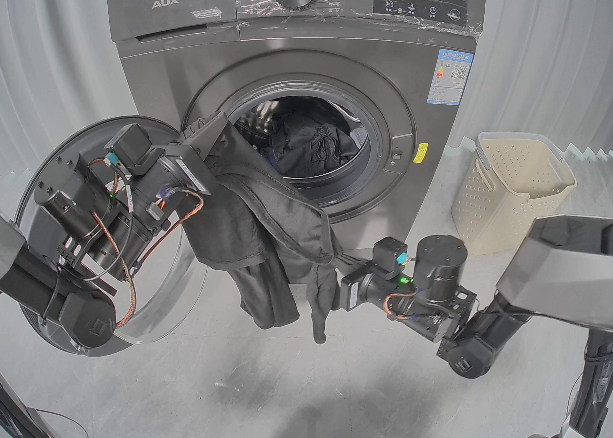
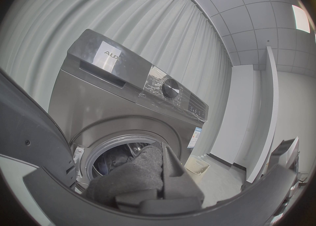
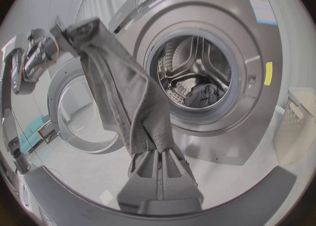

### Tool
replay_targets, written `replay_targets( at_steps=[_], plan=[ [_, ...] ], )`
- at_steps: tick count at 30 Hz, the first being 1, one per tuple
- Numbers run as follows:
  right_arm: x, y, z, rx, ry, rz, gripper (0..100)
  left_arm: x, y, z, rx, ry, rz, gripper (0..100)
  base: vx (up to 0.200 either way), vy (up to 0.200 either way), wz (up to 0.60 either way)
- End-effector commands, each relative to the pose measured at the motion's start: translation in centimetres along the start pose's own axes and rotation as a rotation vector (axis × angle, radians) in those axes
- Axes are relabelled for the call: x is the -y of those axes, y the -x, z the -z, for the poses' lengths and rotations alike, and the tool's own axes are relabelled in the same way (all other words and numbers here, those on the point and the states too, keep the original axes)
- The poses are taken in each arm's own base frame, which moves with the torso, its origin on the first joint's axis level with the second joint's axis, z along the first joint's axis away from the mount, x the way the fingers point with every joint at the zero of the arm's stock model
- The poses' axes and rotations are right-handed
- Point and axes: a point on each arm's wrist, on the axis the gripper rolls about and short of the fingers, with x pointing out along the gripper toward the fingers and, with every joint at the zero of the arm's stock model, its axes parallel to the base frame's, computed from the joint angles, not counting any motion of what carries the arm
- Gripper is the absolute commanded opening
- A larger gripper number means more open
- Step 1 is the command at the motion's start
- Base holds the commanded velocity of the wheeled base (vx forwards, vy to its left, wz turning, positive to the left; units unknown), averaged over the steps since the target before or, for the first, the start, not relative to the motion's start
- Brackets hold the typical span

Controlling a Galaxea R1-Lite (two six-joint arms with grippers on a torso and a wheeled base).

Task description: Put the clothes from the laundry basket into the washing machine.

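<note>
Left gripper (image 1: 214,126) pinched shut on top edge of dark grey garment (image 1: 268,222), high at left rim of drum opening (image 1: 357,139). Right gripper (image 3: 162,154) lower, nearer, to the right, fingers pressed together on a bunched fold. Likely reason for two holds: keep cloth gathered off floor for feeding in. Garment outside drum, hanging before washing machine (image 1: 294,69); long axis slopes from upper left down to lower right, loose ends pointing floorward. Dark clothes (image 1: 313,142) already inside. Door (image 1: 172,311) swung open left. Laundry basket (image 1: 511,190) right of machine
</note>
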Motion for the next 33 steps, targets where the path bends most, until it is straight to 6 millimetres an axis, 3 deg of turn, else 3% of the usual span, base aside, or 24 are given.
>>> replay_targets(
  at_steps=[1, 3, 4, 11, 24, 29, 33],
  plan=[
    [1.9, 3.8, -5.8, 0.138, 0.009, 0.038, 0, -0.3, 0.6, -0.1, -0.01, -0.007, -0.01, 0, 0.0, 0.0, 0.0],
    [2.2, 4.2, -6.6, 0.163, 0.006, 0.045, 0, -0.3, 0.7, -0.1, -0.011, -0.008, -0.009, 0, 0.0, 0.0, 0.0],
    [2.7, 5.4, -7.9, 0.198, 0.002, 0.061, 0, -0.2, 1.0, -0.2, -0.012, -0.01, -0.005, 0, 0.0, 0.0, 0.0],
    [4.3, 9.3, -10.1, 0.281, -0.023, 0.117, 0, 0.4, 2.0, -0.7, -0.015, -0.009, 0.005, 0, 0.0, 0.0, 0.0],
    [6.9, 9.3, -13.2, 0.443, -0.022, 0.203, 0, 0.2, 2.4, -0.9, -0.016, -0.029, -0.002, 0, 0.0, 0.0, 0.0],
    [6.7, 9.3, -15.3, 0.523, -0.021, 0.207, 0, 0.3, 2.6, -1.3, -0.005, -0.052, 0.001, 0, 0.0, 0.0, 0.0],
    [6.3, 9.4, -15.8, 0.544, -0.032, 0.219, 0, 0.3, 2.6, -1.4, -0.005, -0.058, -0.001, 0, 0.0, 0.0, 0.0]
  ],
)
